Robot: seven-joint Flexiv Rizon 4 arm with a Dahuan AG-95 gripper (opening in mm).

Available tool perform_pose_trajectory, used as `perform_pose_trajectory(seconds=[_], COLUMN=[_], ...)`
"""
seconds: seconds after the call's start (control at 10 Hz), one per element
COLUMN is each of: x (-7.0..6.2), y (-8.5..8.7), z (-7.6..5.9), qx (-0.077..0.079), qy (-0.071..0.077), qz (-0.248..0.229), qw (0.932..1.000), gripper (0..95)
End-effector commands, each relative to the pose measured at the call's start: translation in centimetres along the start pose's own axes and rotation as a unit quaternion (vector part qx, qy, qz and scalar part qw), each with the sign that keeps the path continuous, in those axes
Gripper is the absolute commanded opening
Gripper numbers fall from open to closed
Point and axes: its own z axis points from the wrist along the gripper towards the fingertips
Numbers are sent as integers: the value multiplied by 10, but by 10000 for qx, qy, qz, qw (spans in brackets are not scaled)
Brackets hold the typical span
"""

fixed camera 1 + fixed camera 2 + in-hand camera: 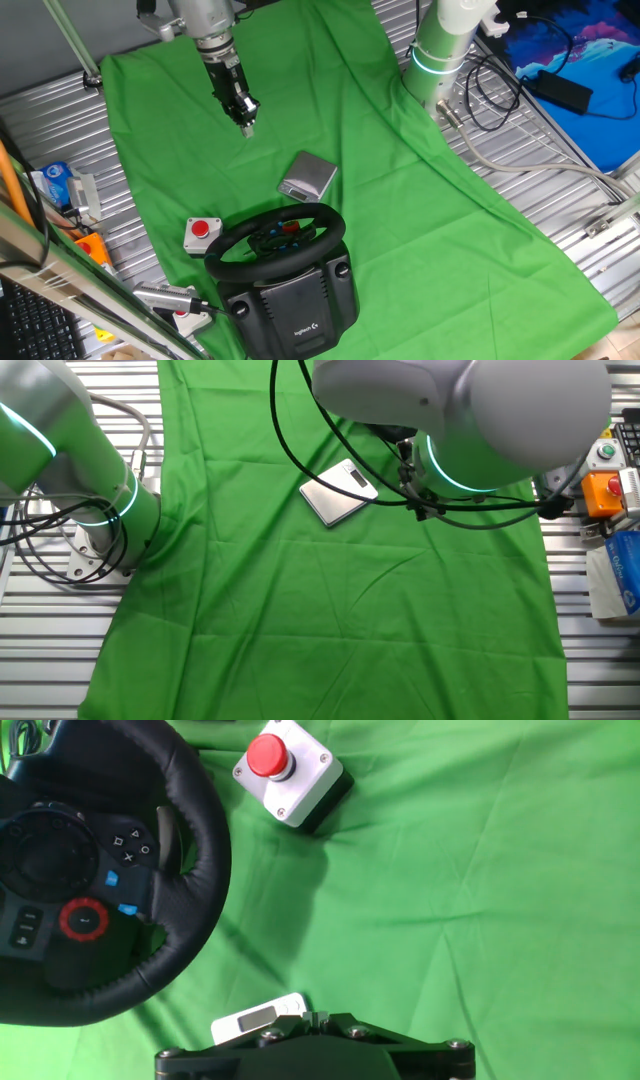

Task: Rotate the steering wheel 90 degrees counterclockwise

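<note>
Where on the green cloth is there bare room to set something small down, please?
The widest free patch of the green cloth lies right of the steering wheel and the flat silver device, toward the arm's base. Another lies behind the device, under the gripper. It is crowded between the wheel, the device and the white box with a red button.

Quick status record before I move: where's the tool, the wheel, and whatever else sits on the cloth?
tool: in the air above the green cloth, holding nothing, apart from the wheel
tool jaws: shut
wheel: untouched, on its grey base at the cloth's near edge
red button box: beside the wheel
silver device: flat on the cloth, between tool and wheel
</note>
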Motion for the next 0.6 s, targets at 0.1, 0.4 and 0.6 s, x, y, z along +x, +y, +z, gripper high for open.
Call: perform_pose_trajectory(seconds=[0.1, 0.4, 0.6], x=[0, 0, 0], y=[0, 0, 0], z=[-1, -1, -1], qx=[-16, -87, -116], qy=[28, 161, 231], qz=[-12, -174, -268], qw=[10000, 9997, 9993], gripper=[0, 0, 0])
